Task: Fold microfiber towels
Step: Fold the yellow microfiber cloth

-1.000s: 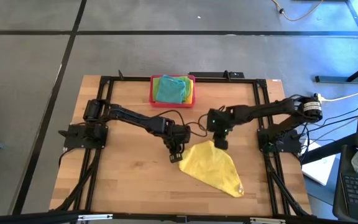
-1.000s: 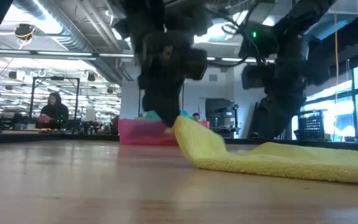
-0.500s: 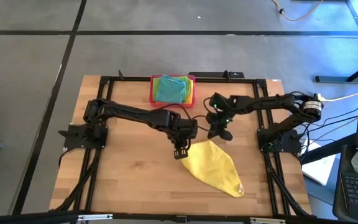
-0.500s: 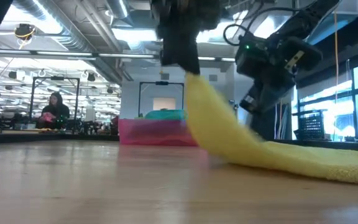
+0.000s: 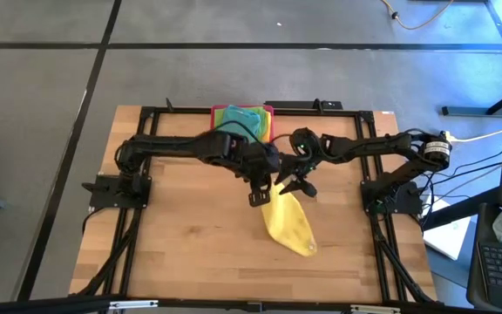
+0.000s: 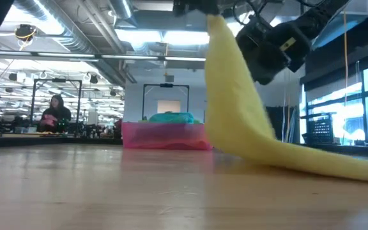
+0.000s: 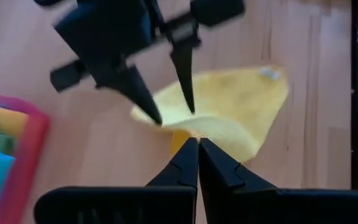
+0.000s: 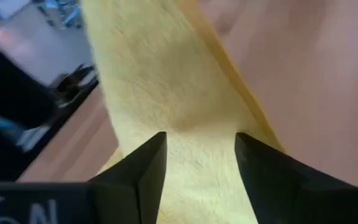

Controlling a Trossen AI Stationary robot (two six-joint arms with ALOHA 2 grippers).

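- Now lifted by one corner: yellow microfiber towel (image 5: 287, 225), hanging from the left gripper (image 5: 257, 198) above the middle of the wooden table (image 5: 181, 253), lower end trailing on the boards toward five o'clock.
- Pinched tight on that top corner, left gripper fingers (image 7: 188, 163) pressed together with no gap, yellow cloth caught between the tips.
- Seen level from the table: towel (image 6: 248, 137) rising steeply as a narrow band to the top of the picture, then curving flat along the wood toward three o'clock.
- Parted and holding nothing: right gripper (image 5: 293, 186), just at three o'clock of the left gripper, fingers spread beside the raised cloth.
- From the right wrist: both dark fingers (image 8: 143, 169) well apart, hanging towel (image 8: 160, 106) filling the space ahead of them, contact not clear.
- From the left wrist: right gripper (image 7: 166, 93) pointing down at the folded upper edge of the towel (image 7: 229, 112), tips close to the cloth.
- At twelve o'clock of both grippers, by the far table edge: pink tray (image 5: 219, 112) holding stacked teal, green and yellow towels (image 5: 244, 115).
- Far off in the room at nine o'clock in the level view: a seated person (image 6: 55, 113).
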